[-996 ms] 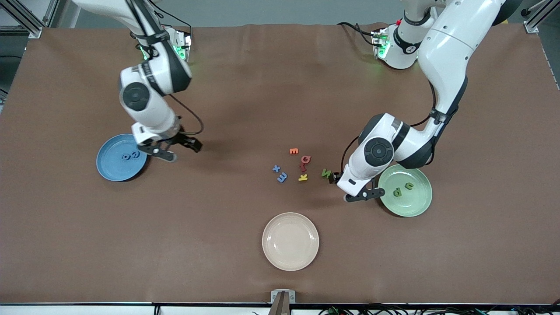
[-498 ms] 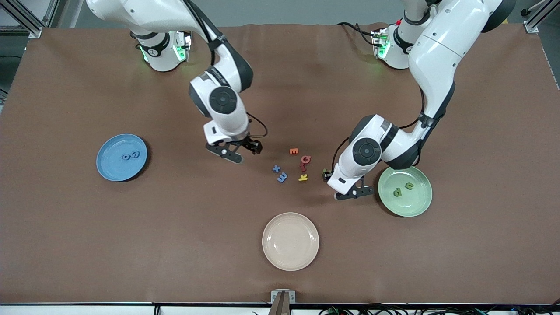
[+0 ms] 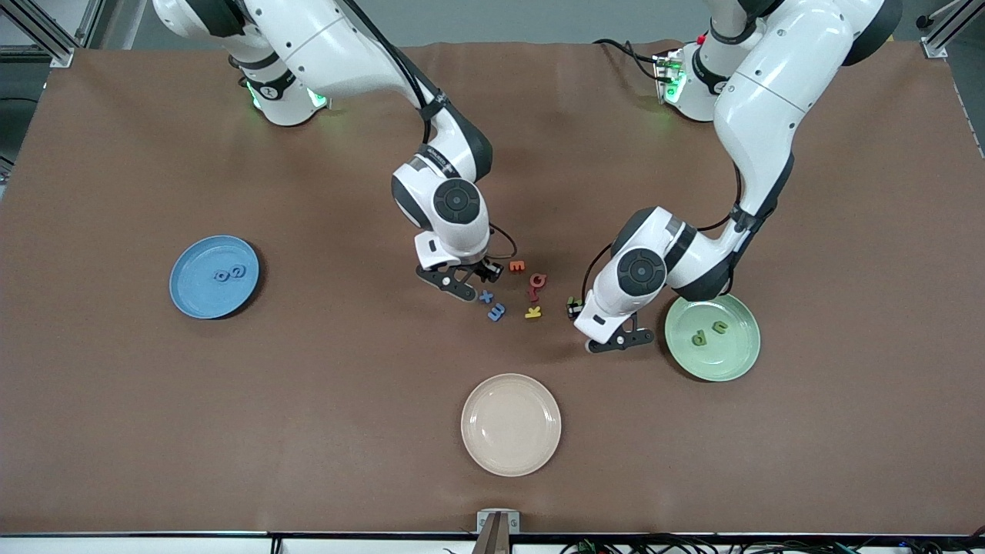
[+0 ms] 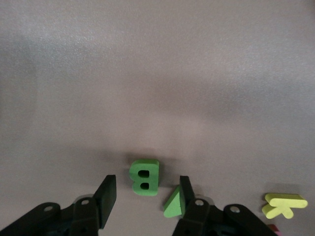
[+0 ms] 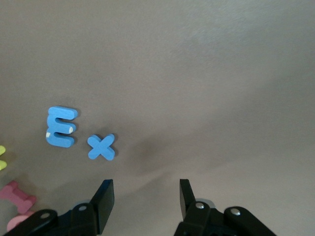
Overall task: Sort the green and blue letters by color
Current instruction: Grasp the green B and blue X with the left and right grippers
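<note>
Left gripper [image 4: 143, 194]: hovering part-open, empty, straddling green B [image 4: 144, 177] for pickup.
Right gripper [image 5: 143, 196]: part-open, empty, nearing blue X [image 5: 102, 147].

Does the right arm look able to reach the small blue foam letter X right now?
Probably yes. The right pincer hangs just beside the small blue foam letter X, jaws apart, with bare table between them; the blue foam letter E sits clear of the path.

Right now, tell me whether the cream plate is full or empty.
Empty. The cream plate, nearest the front camera, shows only bare surface; no letters lie in it.
</note>
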`<move>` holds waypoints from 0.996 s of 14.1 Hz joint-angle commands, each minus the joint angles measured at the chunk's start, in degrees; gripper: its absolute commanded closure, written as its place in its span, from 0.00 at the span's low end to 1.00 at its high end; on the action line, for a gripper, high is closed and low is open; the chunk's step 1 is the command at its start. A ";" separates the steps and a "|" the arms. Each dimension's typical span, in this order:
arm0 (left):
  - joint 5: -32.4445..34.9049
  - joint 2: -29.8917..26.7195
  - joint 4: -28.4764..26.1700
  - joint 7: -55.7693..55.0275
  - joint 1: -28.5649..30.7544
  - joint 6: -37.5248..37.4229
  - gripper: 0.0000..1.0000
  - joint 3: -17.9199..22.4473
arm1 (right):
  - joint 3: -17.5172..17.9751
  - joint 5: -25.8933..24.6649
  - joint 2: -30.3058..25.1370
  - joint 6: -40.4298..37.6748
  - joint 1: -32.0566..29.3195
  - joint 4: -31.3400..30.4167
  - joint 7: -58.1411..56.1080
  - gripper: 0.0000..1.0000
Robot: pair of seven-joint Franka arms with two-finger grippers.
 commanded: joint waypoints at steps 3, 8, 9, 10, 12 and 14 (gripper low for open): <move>0.80 0.94 0.81 -0.92 -0.41 0.80 0.43 0.23 | -0.61 -0.10 4.14 -0.75 0.55 5.99 1.29 0.38; 0.80 1.38 0.72 -0.92 -0.32 1.59 0.52 0.40 | -0.61 -0.10 7.39 0.04 0.55 9.86 2.61 0.39; 0.80 1.64 0.72 -0.92 -0.32 1.94 0.52 0.49 | -0.61 -0.10 7.57 1.26 0.55 9.87 3.05 0.39; 0.80 1.73 0.72 -0.92 -0.40 2.03 0.52 0.58 | -0.61 -0.10 8.01 2.40 0.55 9.87 3.14 0.39; 0.80 1.99 0.90 -0.92 -0.41 2.04 0.52 0.58 | -0.61 -0.19 8.45 2.77 0.55 9.95 3.14 0.40; 0.80 1.90 0.98 -0.92 -0.32 2.04 0.52 0.58 | -0.70 -0.27 8.63 2.77 0.55 9.95 3.14 0.42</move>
